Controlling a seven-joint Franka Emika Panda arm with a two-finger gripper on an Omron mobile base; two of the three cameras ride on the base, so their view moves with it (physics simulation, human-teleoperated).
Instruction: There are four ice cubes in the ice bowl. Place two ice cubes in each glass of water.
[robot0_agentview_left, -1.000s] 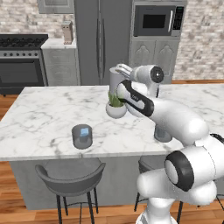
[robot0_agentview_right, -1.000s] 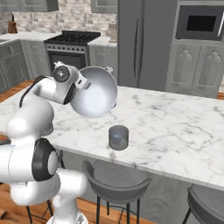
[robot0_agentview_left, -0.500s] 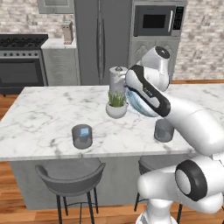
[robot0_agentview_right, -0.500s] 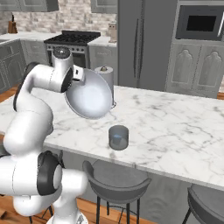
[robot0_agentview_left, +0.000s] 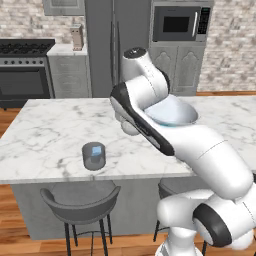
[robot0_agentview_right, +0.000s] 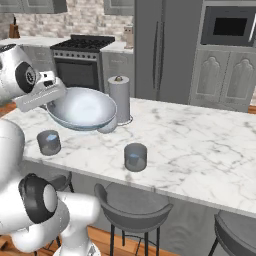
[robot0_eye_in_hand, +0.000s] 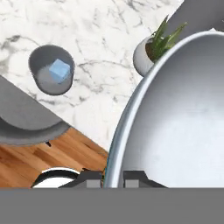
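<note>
The tool (robot0_eye_in_hand: 113, 177) was clamped shut on the ice bowl's (robot0_eye_in_hand: 131, 109) rim; tipping slowly over the glass (robot0_agentview_right: 135, 156) seemed wisest to avoid spills.

Pincer (robot0_eye_in_hand: 113, 178) on ice bowl (robot0_eye_in_hand: 131, 113) rim; ice cube (robot0_eye_in_hand: 59, 70) in glass (robot0_eye_in_hand: 51, 70)

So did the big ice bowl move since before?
Yes. In the right base view the ice bowl has swung left, uncovering the paper towel roll it hid before, and it now sits flatter.

No readable text or labels.
</note>
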